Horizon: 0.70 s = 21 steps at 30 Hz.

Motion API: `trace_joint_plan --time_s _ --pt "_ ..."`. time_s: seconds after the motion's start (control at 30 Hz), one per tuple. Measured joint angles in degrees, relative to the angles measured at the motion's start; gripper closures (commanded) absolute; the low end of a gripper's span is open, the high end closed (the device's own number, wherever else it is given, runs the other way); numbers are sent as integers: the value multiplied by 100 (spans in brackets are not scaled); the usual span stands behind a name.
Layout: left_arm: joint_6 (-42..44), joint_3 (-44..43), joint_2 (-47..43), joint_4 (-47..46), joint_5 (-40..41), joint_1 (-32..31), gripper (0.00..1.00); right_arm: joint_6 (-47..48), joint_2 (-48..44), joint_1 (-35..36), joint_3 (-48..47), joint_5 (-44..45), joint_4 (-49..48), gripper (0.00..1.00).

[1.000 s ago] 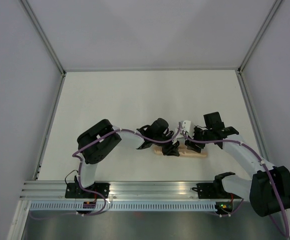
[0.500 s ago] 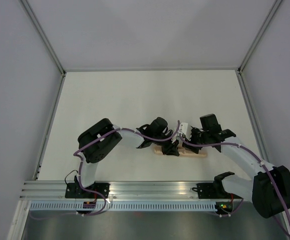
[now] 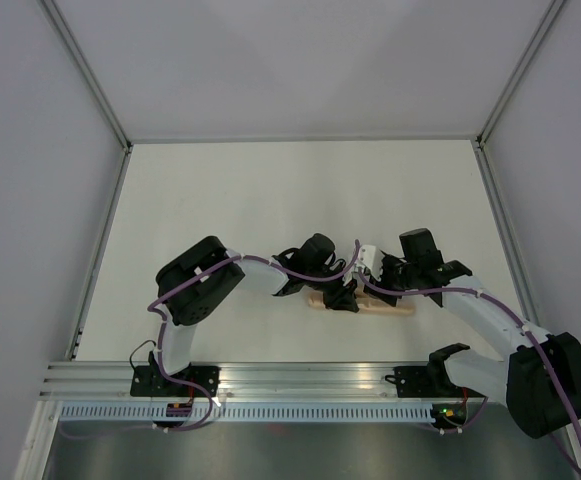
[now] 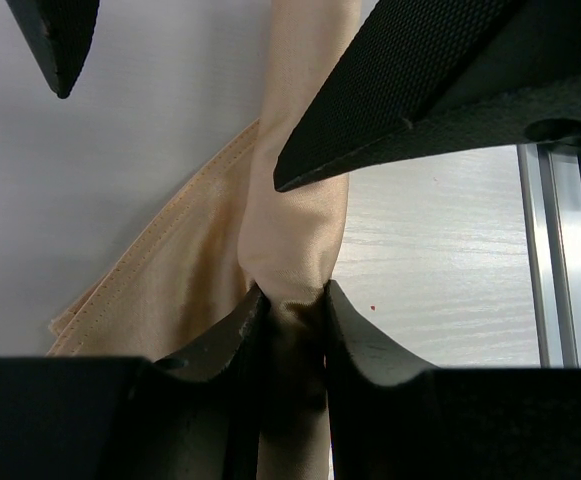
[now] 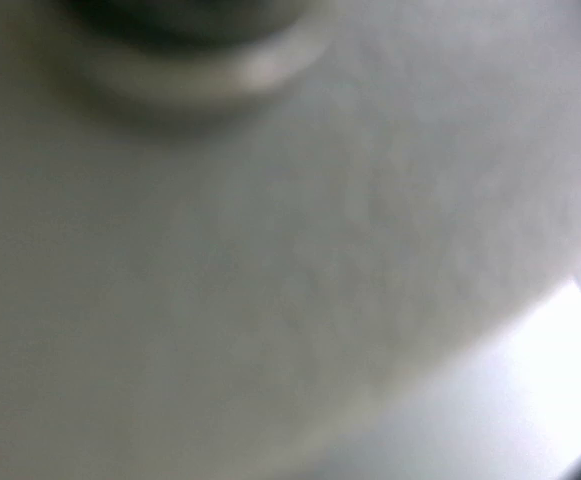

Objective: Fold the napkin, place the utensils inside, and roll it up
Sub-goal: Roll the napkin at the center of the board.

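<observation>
White counter [image 3: 270,200] boxed in by pale walls, seen from above and from the left wrist. Close to the near edge, the thin light orange-tan cloth napkin [image 3: 390,306] lies rolled into a slim bundle, its long axis running left to right. The left fingers [image 4: 232,345] are clenched on the roll, left of its middle. Just beyond them, the right fingers [image 4: 420,90] stand spread on either side of the roll, gripping nothing. That arm is nearer the free right end. No utensils show.
</observation>
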<state>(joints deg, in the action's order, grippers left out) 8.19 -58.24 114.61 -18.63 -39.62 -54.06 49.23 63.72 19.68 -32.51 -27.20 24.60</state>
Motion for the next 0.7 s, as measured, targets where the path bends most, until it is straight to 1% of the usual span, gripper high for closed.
trace_joint_plan --time_s 0.7 --pt "0 -26 0 57 9 -2 98 -37 -144 9 168 15 -238 34"
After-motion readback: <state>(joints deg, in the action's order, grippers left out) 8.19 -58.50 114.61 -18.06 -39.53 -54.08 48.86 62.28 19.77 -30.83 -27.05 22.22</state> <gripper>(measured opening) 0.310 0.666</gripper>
